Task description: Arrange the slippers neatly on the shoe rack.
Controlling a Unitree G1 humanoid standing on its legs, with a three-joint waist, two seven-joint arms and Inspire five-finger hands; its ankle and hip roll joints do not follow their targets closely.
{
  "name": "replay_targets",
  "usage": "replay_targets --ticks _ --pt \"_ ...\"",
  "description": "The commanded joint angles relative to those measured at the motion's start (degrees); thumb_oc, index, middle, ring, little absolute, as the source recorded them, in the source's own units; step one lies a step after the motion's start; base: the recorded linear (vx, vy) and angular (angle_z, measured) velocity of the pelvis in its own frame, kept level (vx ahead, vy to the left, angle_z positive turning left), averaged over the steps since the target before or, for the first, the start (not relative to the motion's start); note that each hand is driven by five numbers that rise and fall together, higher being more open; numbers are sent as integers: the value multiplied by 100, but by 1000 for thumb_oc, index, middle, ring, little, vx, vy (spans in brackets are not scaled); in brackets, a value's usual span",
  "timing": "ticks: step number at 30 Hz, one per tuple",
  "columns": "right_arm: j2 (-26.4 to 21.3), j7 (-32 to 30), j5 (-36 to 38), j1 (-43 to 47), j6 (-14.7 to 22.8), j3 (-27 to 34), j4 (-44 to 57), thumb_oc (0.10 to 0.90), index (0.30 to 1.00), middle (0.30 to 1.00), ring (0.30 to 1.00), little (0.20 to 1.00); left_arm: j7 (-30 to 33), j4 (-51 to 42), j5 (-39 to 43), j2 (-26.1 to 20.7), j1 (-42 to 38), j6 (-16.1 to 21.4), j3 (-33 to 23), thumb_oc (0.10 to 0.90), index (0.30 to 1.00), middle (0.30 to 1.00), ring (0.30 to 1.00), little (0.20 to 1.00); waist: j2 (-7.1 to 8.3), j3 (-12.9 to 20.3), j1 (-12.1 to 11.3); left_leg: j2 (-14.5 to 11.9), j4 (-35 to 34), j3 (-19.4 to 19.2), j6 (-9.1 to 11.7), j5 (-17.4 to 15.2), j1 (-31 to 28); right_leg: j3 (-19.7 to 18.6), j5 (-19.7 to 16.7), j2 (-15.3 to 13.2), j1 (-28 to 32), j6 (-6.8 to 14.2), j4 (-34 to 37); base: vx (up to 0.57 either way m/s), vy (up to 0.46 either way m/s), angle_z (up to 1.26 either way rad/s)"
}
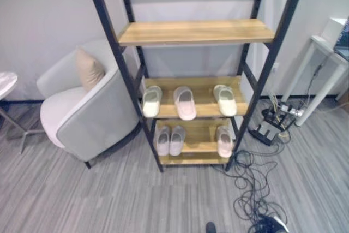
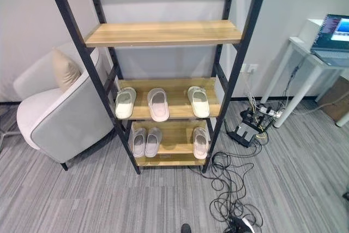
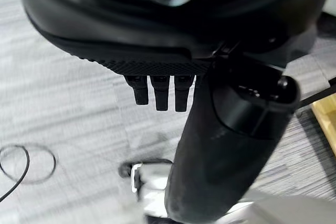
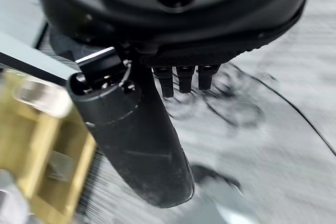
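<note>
At nine o'clock of the scene stands a grey armchair with a beige cushion against its back. Centre, the black-framed shoe rack carries wooden shelves. On its middle shelf lie three slippers, toes toward the wall: a pale green slipper at the left, a pink slipper in the middle, another pale green slipper at the right. On the bottom shelf a pink pair sits side by side at the left and a single pink slipper at the right. At three o'clock a white worktop bears a laptop, a power strip at its foot. Left hand and right hand hang over the carpet, fingers relaxed, holding nothing.
</note>
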State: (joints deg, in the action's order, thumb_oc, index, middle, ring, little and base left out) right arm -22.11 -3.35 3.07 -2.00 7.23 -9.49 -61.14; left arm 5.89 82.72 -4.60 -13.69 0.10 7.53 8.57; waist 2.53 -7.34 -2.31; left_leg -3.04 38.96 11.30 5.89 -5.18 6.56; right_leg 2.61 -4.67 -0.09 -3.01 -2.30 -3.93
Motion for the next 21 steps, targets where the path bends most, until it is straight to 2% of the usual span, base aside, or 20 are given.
replay_targets --ticks 1,2,3,4,5,6,7,8,10,12,13,14,15,16,18,19,21 --pt "-486 -295 368 315 372 184 630 800 900 900 900 900 407 -512 491 -545 -357 141 -135 800 900 900 900 900 130 -419 -91 73 -630 -607 -640 484 121 -265 261 -225 48 438 -249 199 -208 33" --pt "-557 -336 375 241 395 277 788 800 900 900 900 900 448 -572 571 -559 -339 160 -183 800 900 900 900 900 123 -398 -110 329 -874 -676 -641 357 318 -189 312 -226 117 451 -201 202 -211 39" --pt "-557 -336 375 241 395 277 788 800 900 900 900 900 448 -572 571 -559 -338 160 -183 800 900 900 900 900 125 -395 -108 331 -877 -674 -641 360 321 -187 313 -228 114 451 -202 260 -118 46" --pt "-591 -386 386 102 436 455 1086 800 900 900 900 900 516 -732 615 -587 -274 242 -279 800 900 900 900 900 65 -307 -150 702 -1865 -837 -735 220 439 -83 371 -146 227 493 -124 200 -77 38" --pt "-591 -386 384 89 432 458 1095 800 900 900 900 900 518 -736 615 -586 -266 241 -275 800 900 900 900 900 74 -312 -151 716 -1903 -838 -741 229 402 -83 384 -161 247 497 -123 308 -97 41" --pt "-598 -427 334 -8 453 520 1249 800 900 900 900 900 545 -839 573 -589 -206 273 -277 800 900 900 900 900 -11 -278 -195 844 -2534 -824 -731 454 373 -50 443 -48 307 504 -124 373 -75 37" --pt "-583 -523 270 -68 524 529 1433 800 900 900 900 900 540 -929 588 -554 -151 298 -275 800 900 900 900 900 -187 -197 -362 983 -3395 -666 -670 1120 566 -111 589 236 540 453 -109 475 -90 29" --pt "-583 -563 223 -30 501 546 1445 800 900 900 900 900 529 -866 577 -565 -165 290 -283 800 900 900 900 900 -194 -192 -401 1033 -3450 -659 -644 1256 567 -162 652 267 673 442 -118 483 -68 9" --pt "-601 -551 167 -60 497 607 1539 800 900 900 900 900 524 -868 521 -585 -91 299 -318 800 900 900 900 900 -193 -155 -407 1035 -3529 -611 -730 1163 401 -232 750 281 741 447 -142 294 11 -36" --pt "-562 -658 138 -130 558 829 1546 800 900 900 900 900 550 -797 311 -525 21 323 -272 800 900 900 900 900 -204 0 -327 1142 -3637 -471 -894 1088 24 -220 937 205 781 531 -591 409 64 -36" --pt "-507 -679 193 -138 560 904 1512 800 900 900 900 900 550 -798 258 -545 20 305 -265 800 900 900 900 900 -196 20 -317 1127 -3644 -479 -957 1001 -99 -191 869 156 710 609 -1026 270 71 8" --pt "-442 -713 116 -158 522 904 2049 800 900 900 900 900 563 -777 269 -570 17 295 -298 800 900 900 900 900 -175 -75 -291 1124 -3556 -555 -1031 902 -215 -109 609 6 453 752 -1778 181 69 -28" --pt "-394 -688 64 -220 512 906 2245 800 900 900 900 900 578 -784 314 -589 6 277 -351 800 900 900 900 900 -239 -117 -249 1063 -3540 -588 -1069 864 -305 -56 308 -80 216 863 -2267 136 65 -47" --pt "-367 -696 -14 -280 483 904 2528 800 900 900 900 900 595 -784 388 -602 -9 263 -403 800 900 900 900 900 -280 -174 -193 1022 -3539 -571 -1103 813 -423 -98 245 -104 -3 880 -2726 142 31 -45" --pt "-312 -685 -66 -414 453 943 2760 800 900 900 900 900 590 -789 429 -620 -24 249 -438 800 900 900 900 900 -296 -199 -139 1008 -3524 -507 -1111 742 -528 -105 278 -125 -112 843 -2823 129 -8 -4" --pt "-251 -674 -109 -523 437 955 2901 800 900 900 900 900 599 -796 492 -614 -56 253 -476 800 900 900 900 900 -319 -203 -108 973 -3493 -473 -1108 676 -591 -48 341 -230 -192 778 -2721 181 -82 4" --pt "-160 -633 -68 -675 427 942 2859 800 900 900 900 900 645 -836 489 -633 -89 303 -451 800 900 900 900 900 -355 -187 -55 898 -3452 -355 -1050 528 -687 -29 496 -544 -203 649 -1926 189 -136 -10"
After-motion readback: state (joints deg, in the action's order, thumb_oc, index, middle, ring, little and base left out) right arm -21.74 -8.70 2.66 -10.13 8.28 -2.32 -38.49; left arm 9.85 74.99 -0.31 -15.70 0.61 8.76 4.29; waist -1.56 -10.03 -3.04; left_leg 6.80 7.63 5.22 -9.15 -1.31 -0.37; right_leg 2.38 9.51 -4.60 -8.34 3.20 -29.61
